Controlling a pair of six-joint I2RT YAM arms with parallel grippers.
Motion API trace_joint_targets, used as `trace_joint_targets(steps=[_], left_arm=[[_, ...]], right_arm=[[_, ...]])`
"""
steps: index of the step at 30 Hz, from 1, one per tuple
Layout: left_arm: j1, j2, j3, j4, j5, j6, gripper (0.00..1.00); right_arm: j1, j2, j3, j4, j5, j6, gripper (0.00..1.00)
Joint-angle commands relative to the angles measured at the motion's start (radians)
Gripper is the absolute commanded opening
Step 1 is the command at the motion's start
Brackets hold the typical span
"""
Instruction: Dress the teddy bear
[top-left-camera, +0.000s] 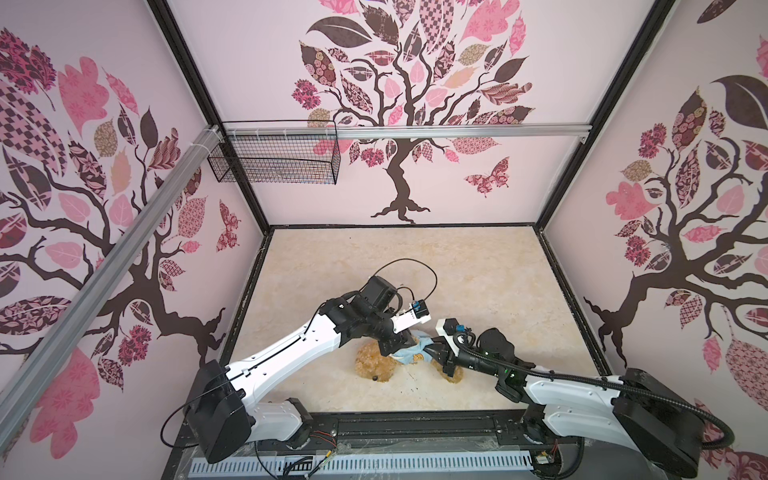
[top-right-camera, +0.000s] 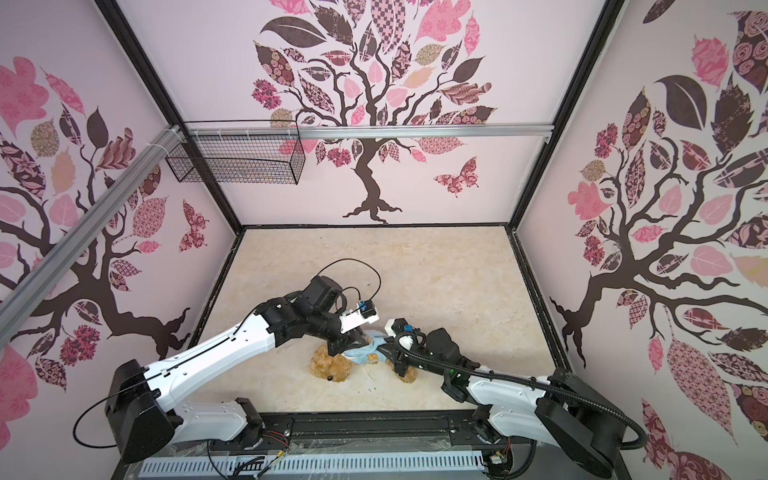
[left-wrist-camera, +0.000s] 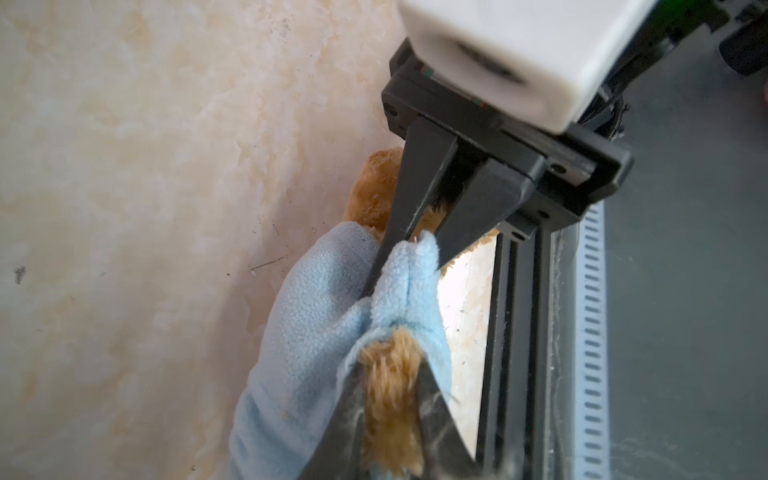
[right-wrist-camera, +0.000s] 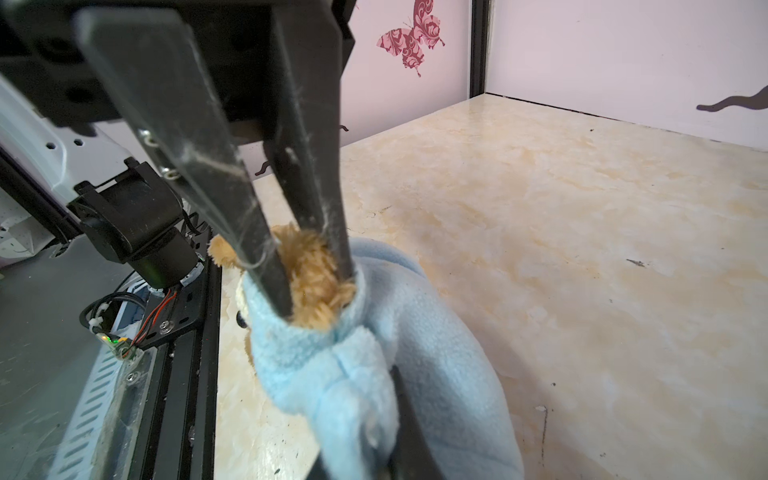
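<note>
The teddy bear (top-left-camera: 374, 366) lies at the near side of the table (top-left-camera: 415, 266), head left. The left gripper (left-wrist-camera: 390, 365) squeezes its paw (right-wrist-camera: 311, 270) at the sleeve (right-wrist-camera: 291, 345) end; the right gripper (left-wrist-camera: 407, 270) pinches the shirt (left-wrist-camera: 307, 332). A hard tug could slip the paw free.

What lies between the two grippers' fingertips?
A bunched fold of the light-blue shirt fills the gap between left gripper and right gripper, shown in the left wrist view.

The desk (top-left-camera: 478, 270) is a cream, marbled slab, scuffed with small dark specks. A teddy bear (top-left-camera: 375, 365) lies on it near the front edge, at about 6 o'clock. A blue shirt (top-left-camera: 406, 353) is bunched over its middle.
</note>
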Motion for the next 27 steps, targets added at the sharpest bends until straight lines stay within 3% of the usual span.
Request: trace_joint_targets(steps=[1, 6, 10, 16, 19, 27], left_arm=[[0.003, -0.043, 0.016, 0.110, 0.000, -0.119, 0.03], [0.069, -0.222, -0.181, 0.565, 0.065, -0.454, 0.00], [0.150, -0.302, -0.336, 0.846, 0.035, -0.679, 0.00], [0.154, -0.317, -0.417, 0.827, -0.037, -0.686, 0.00], [0.152, -0.324, -0.410, 0.714, 0.000, -0.566, 0.00], [0.140, -0.329, -0.326, 0.366, 0.037, -0.269, 0.25]], right_arm=[[0.004, -0.058, -0.007, 0.048, 0.081, 0.046, 0.00], [-0.010, -0.130, -0.076, 0.040, 0.206, 0.142, 0.00], [-0.016, -0.159, -0.098, 0.034, 0.240, 0.181, 0.00], [-0.018, -0.151, -0.088, 0.029, 0.228, 0.135, 0.00], [-0.018, -0.144, -0.068, 0.026, 0.172, 0.076, 0.00], [-0.018, -0.083, 0.019, -0.047, 0.031, -0.065, 0.00]])
